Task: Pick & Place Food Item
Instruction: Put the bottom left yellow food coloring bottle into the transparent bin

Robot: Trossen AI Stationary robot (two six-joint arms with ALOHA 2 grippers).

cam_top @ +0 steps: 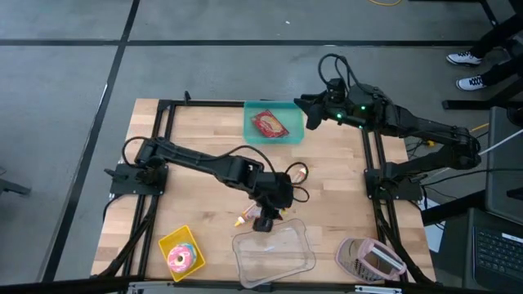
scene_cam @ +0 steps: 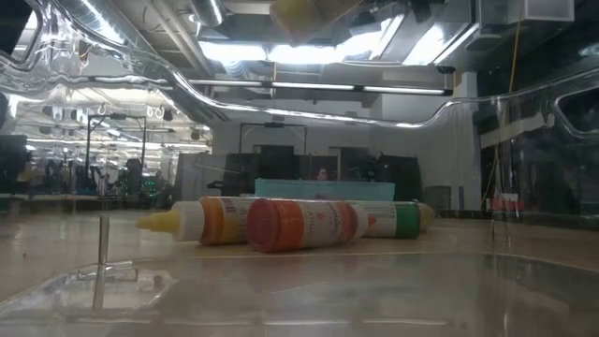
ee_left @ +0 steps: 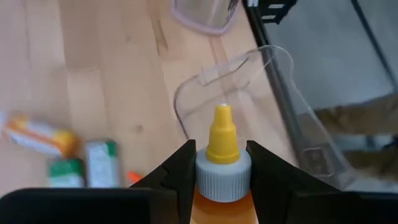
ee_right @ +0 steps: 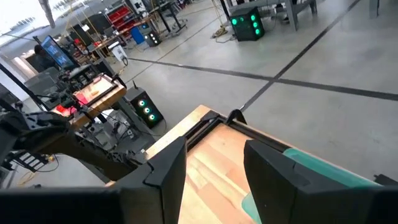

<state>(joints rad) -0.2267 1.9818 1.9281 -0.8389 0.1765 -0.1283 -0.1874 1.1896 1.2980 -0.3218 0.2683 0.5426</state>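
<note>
Left gripper (ee_left: 219, 180): pinching a yellow-capped squeeze bottle (ee_left: 222, 163) by its ribbed white collar, one dark finger on each side; in the high view it is hanging over the table's middle front, just at the clear tray's far edge.

Squeeze bottle: sitting between those fingers with its yellow nozzle pointing away from the wrist, toward the clear tray (orange body showing just below the collar).

Clear tray (cam_top: 274, 253): lying empty at the table's front edge, between the yellow bowl and the pink container.

Right gripper (ee_right: 214, 163): hovering with its fingers spread and nothing between them, over the far right part of the table beside the teal tray.

Teal tray (cam_top: 274, 123): resting at the far edge of the wooden table (cam_top: 204, 131), holding a red packet (cam_top: 269, 124).

Yellow bowl (cam_top: 181, 251): sitting at the front left, carrying a pink-iced doughnut (cam_top: 181, 259).

Pink container (cam_top: 369, 259): lying at the front right corner.

Loose items: several bottles lying on their sides in the low view, among them a yellow-tipped one (scene_cam: 192, 221) and a red-capped one (scene_cam: 304, 225), touching each other (labels too blurred to read).
</note>
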